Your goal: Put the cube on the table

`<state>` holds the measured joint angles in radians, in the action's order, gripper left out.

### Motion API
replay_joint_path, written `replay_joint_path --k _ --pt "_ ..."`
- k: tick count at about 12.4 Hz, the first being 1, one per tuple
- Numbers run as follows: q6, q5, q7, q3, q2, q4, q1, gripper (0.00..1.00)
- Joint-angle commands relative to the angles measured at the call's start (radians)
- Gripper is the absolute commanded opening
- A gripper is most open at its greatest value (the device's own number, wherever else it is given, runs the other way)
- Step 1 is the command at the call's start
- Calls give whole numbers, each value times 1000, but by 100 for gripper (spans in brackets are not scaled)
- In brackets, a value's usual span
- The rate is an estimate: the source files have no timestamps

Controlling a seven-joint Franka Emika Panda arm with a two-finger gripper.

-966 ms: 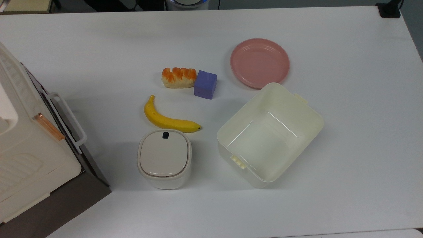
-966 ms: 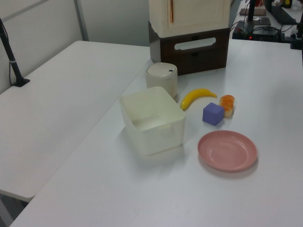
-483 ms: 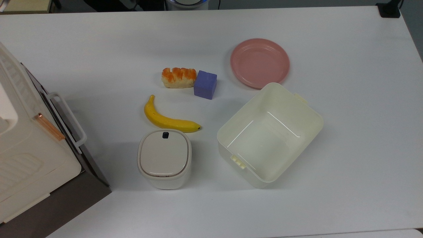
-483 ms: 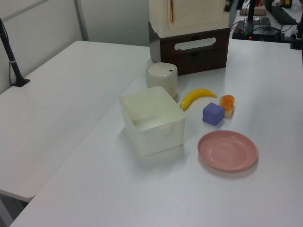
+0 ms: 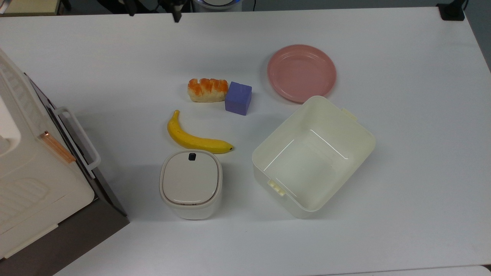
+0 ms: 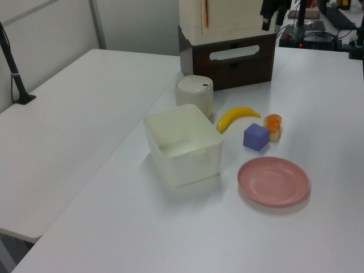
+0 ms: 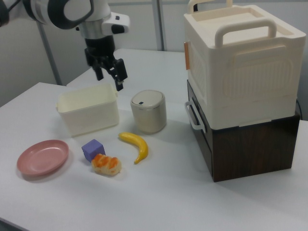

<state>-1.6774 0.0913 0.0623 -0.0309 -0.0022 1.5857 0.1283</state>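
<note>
The purple-blue cube [image 5: 238,98] rests on the white table [image 5: 414,115] near its middle, touching the end of a bread piece [image 5: 207,90]. It also shows in the left view [image 6: 256,136] and the right view [image 7: 93,149]. My gripper [image 7: 110,82] hangs high in the air, well away from the cube, over the table's far side in the top view [image 5: 154,11]. It is open, with nothing between its fingers. The left view has it [image 6: 272,17] in front of the stacked boxes.
A banana [image 5: 195,138], a white lidded container [image 5: 190,183], an open cream bin [image 5: 337,184] and a pink plate [image 5: 301,73] surround the cube. A cream case [image 7: 240,62] on a brown box [image 7: 250,144] stands at the top view's left edge.
The gripper has come into sight at the upper edge of the top view and the left view. The cube and other objects have not moved.
</note>
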Motion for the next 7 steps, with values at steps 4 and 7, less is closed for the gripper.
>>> replay_joint_path --k 4,7 --pt "12 -10 40 111 -24 31 7 100" --pt "15 -5 45 106 -24 31 4 100"
